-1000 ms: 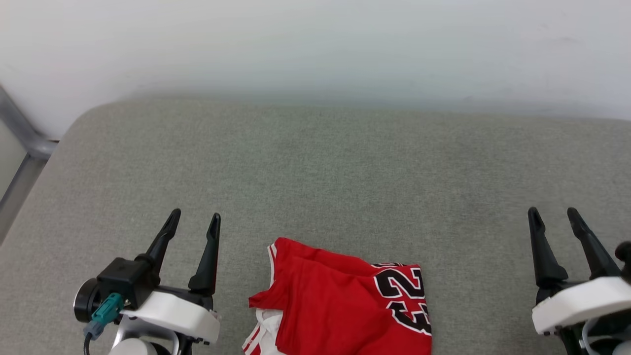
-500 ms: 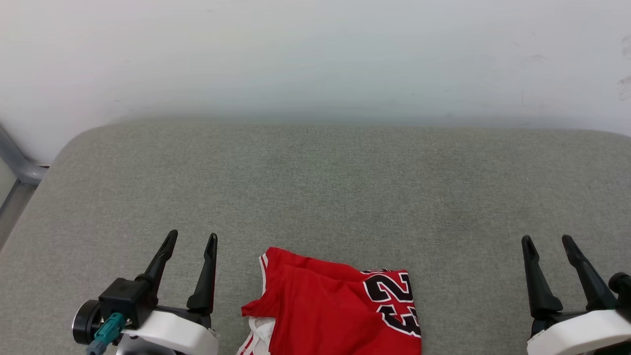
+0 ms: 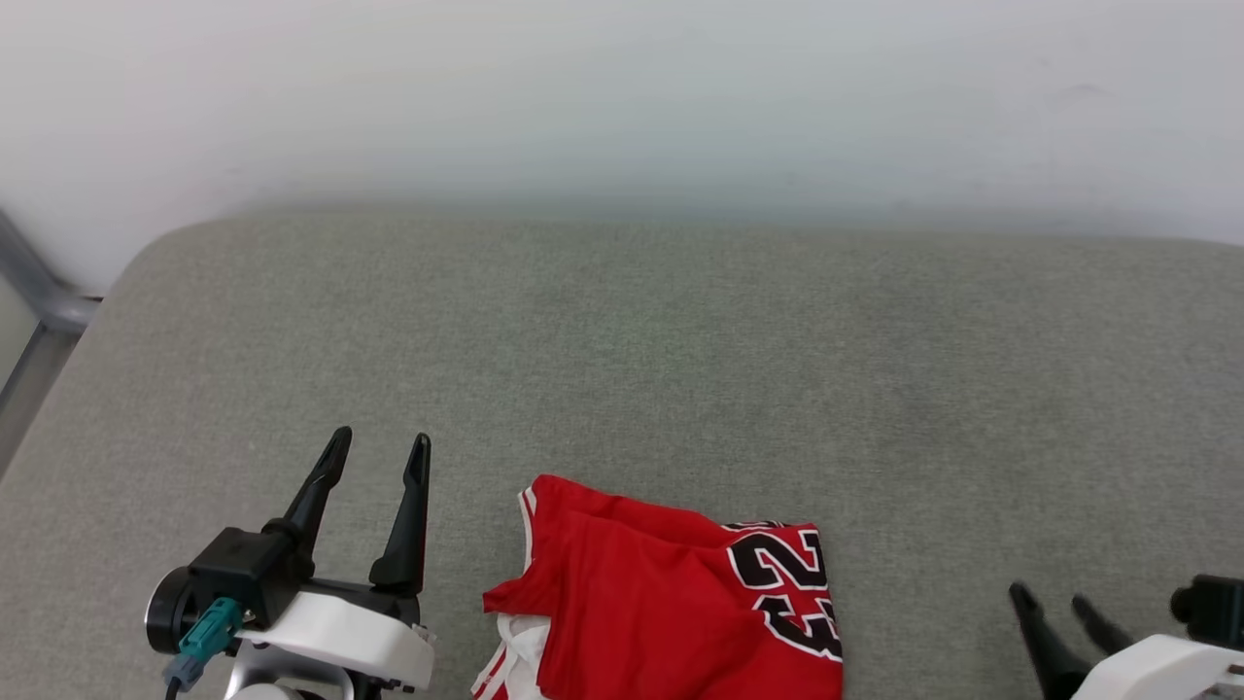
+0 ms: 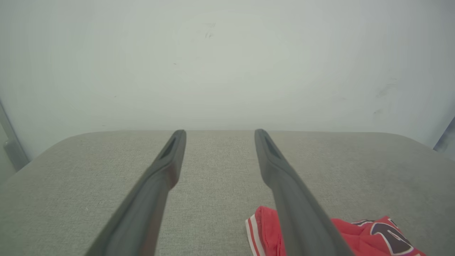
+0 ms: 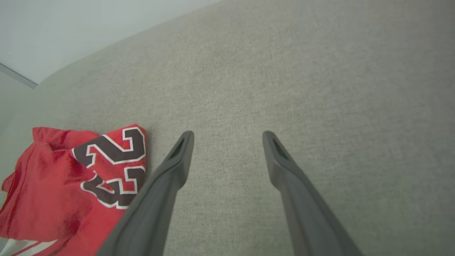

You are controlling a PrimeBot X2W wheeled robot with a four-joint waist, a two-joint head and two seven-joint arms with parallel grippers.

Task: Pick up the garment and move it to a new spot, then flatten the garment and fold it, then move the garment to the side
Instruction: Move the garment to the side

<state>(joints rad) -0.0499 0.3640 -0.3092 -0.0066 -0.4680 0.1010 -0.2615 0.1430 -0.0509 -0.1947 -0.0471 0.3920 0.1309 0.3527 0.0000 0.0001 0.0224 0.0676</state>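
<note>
Shows the red jersey T-shirt (image 3: pixel 661 593) lying in a loose, doubled-over heap on the grey fabric worktop (image 3: pixel 680 340), at the near edge of the head view. Carries its "23" lettering face up on the right part, with a white sleeve and striped trim poking out at the lower left. Lies between the two end effectors, touching neither.

Shows the left end effector (image 3: pixel 380 437) just left of the cloth, fingers spread wide and holding nothing. Shows the right end effector (image 3: pixel 1048 595) well off to the right, low in the head view, likewise spread and empty.

Fits two stages alike: a rumpled shirt waiting to be lifted to a new spot, or a roughly folded one already set aside. Cannot settle which. Should a grasp follow, would call for pinching a cloth edge against the soft surface, with stacked layers likely to rise together.
</note>
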